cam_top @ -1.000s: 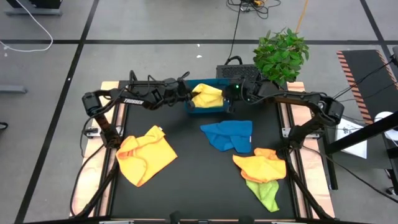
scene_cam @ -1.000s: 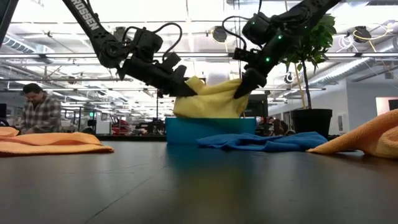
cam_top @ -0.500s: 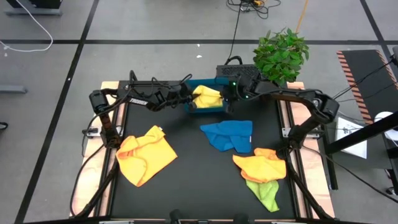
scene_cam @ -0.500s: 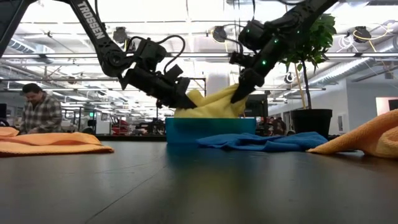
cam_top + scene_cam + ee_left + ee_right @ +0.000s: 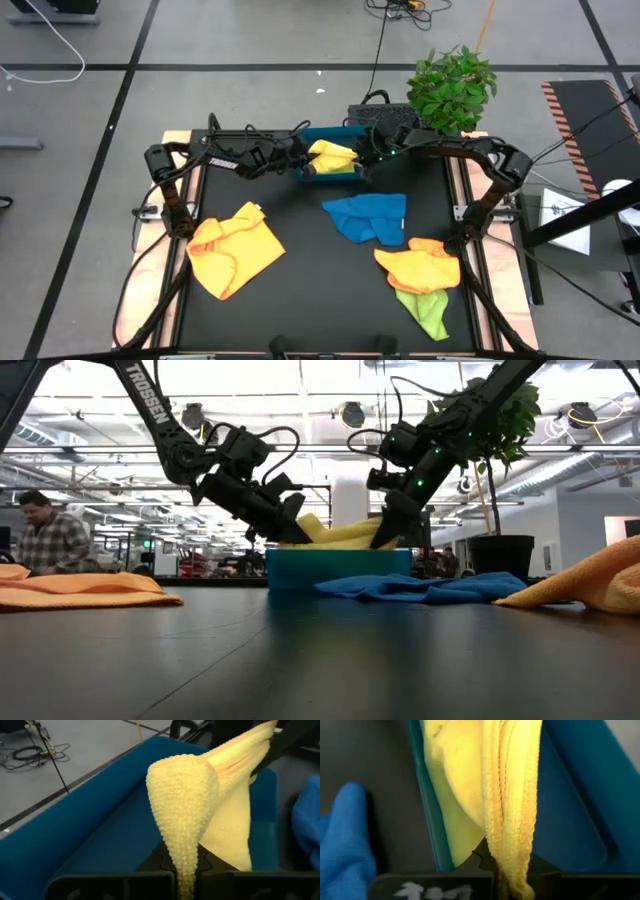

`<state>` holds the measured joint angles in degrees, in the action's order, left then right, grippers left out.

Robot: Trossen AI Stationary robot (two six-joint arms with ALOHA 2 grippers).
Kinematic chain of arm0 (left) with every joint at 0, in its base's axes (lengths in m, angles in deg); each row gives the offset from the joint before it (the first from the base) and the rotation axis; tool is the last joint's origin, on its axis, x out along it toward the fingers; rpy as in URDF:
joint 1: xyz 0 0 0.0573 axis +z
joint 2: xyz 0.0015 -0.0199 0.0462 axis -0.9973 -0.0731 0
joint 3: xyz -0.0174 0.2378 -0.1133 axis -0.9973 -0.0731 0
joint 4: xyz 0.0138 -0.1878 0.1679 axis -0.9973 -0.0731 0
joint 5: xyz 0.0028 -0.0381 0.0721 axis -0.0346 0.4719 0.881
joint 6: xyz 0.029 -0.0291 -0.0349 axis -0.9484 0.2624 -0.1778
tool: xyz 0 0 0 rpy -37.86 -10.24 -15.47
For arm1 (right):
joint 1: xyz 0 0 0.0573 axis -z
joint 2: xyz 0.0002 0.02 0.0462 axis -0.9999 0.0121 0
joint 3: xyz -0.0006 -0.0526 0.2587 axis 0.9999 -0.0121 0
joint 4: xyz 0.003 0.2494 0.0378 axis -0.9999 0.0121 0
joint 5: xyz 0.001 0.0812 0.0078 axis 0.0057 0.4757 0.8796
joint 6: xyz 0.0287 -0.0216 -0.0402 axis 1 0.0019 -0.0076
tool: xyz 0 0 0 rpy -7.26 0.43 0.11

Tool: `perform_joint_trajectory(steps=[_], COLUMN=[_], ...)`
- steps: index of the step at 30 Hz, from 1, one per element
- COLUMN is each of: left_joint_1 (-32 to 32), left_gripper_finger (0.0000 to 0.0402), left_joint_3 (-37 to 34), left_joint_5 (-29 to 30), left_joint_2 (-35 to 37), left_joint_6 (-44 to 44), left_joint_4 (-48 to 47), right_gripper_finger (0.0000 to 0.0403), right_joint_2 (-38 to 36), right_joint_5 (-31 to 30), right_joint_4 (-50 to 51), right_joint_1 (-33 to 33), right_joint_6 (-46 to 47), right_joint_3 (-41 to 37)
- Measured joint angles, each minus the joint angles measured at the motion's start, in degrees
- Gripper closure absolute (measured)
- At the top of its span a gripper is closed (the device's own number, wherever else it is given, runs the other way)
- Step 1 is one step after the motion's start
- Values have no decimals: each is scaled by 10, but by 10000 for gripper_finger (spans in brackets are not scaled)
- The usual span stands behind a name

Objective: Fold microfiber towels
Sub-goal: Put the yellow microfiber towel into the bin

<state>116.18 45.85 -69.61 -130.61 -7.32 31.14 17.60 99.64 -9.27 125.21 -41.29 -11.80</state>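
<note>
A pale yellow microfiber towel (image 5: 333, 154) hangs between my two grippers over the blue tray (image 5: 322, 176) at the table's far middle. Its lower part reaches down into the tray. My left gripper (image 5: 308, 163) is shut on the towel's left end. My right gripper (image 5: 362, 161) is shut on its right end. In the low view the towel (image 5: 340, 532) shows just above the tray wall (image 5: 338, 568). My left gripper pinches a rounded fold (image 5: 184, 870) at the towel's left end between its two fingers. It comes slanting down from the table's left. The towel runs across toward the other gripper, and its lower part (image 5: 227, 840) sags into the tray. My right gripper pinches a gathered bunch of several layers (image 5: 514, 870) at the towel's right end between its two fingers. It comes slanting down from the table's right. The bunch runs away from the fingers over the tray floor, and a loose flap (image 5: 452, 780) lies against the tray wall.
Other towels lie on the black table. An orange-yellow one (image 5: 233, 247) is near left, a blue one (image 5: 368, 217) is in the middle, and another orange-yellow one (image 5: 420, 265) lies on a lime green one (image 5: 425, 308) near right. A potted plant (image 5: 452, 88) stands behind the tray.
Both grippers have sunk toward the tray with the yellow towel still held, and the right one has also tipped further down. The towel stood in a high hump above the tray wall. It now sits low, mostly inside the tray.
</note>
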Motion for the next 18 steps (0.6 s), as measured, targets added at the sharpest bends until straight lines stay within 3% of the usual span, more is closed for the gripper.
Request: perform_joint_trajectory(steps=[11,18], left_joint_1=[8,8], left_gripper_finger=[399,356], left_joint_3=[1,1], left_joint_5=[1,2], left_joint_2=[-37,-37], left_joint_6=[23,39], left_joint_4=[14,16], right_gripper_finger=[400,371], right_joint_2=[4,4], right_joint_5=[-31,-36], right_joint_4=[-67,-67], right_joint_1=[-3,-11], right_joint_6=[2,0], right_joint_3=[0,0])
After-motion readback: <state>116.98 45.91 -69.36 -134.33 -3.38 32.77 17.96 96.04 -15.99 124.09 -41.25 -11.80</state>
